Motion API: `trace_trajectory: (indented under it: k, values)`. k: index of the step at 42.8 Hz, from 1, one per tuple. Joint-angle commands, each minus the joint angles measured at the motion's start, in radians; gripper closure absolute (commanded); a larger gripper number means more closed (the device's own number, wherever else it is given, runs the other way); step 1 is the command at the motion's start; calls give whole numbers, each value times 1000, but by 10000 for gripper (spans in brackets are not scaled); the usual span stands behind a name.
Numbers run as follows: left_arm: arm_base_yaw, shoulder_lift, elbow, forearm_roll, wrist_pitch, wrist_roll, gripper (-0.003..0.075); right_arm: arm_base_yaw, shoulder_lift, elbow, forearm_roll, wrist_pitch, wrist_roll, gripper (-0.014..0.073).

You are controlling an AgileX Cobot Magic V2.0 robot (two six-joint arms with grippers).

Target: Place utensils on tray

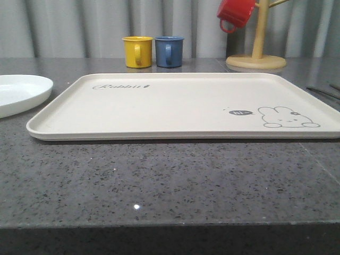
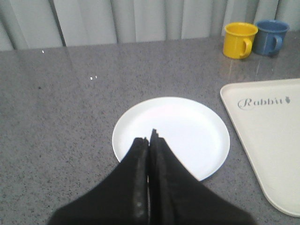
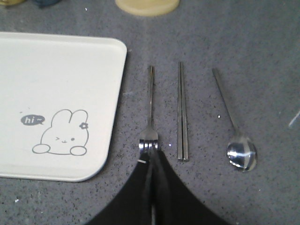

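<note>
The cream tray (image 1: 186, 106) with its bunny print lies in the middle of the grey table, nothing on it. The white plate (image 1: 21, 90) sits just left of it. My left gripper (image 2: 150, 136) is shut, its tips hanging over the near part of the plate (image 2: 187, 122). Right of the tray (image 3: 61, 84) lie the fork (image 3: 150, 103), the chopsticks (image 3: 182, 112) and the spoon (image 3: 241, 152), side by side. My right gripper (image 3: 152, 152) is shut, its tips over the fork's tine end; whether they touch it I cannot tell.
A yellow mug (image 1: 137, 51) and a blue mug (image 1: 169, 51) stand behind the tray. At the back right a red mug (image 1: 236, 13) hangs on a wooden mug tree (image 1: 257, 53). A grey curtain closes the back. The table's front edge runs near the camera.
</note>
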Motion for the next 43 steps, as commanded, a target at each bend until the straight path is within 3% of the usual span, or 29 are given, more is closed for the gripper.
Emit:
trace_trajectory:
  k: [1, 7, 11, 16, 20, 25, 36, 43]
  values:
    - [-6, 46, -23, -14, -68, -3, 741, -3, 61, -35, 0, -56, -8, 661]
    - [-6, 93, -19, -14, -68, -3, 740, -3, 126, -35, 0, -56, -8, 648]
    - [-6, 123, -19, -15, -61, -3, 714, -3, 151, -35, 0, -56, -21, 540]
    - [-6, 173, -19, -21, -57, -3, 525, -3, 179, -35, 0, -58, -21, 267]
    - [-6, 217, -21, -21, -63, -3, 346, -3, 199, -35, 0, -60, -21, 159]
    - [-6, 285, -48, -21, -35, -3, 258, -3, 211, -35, 0, -60, -21, 148]
    - [5, 515, -203, -13, 39, 5, 258, -3, 213, -35, 0, -60, -21, 148]
    - [125, 695, -309, -98, 105, 93, 258, -3, 213, -35, 0, -60, -21, 148]
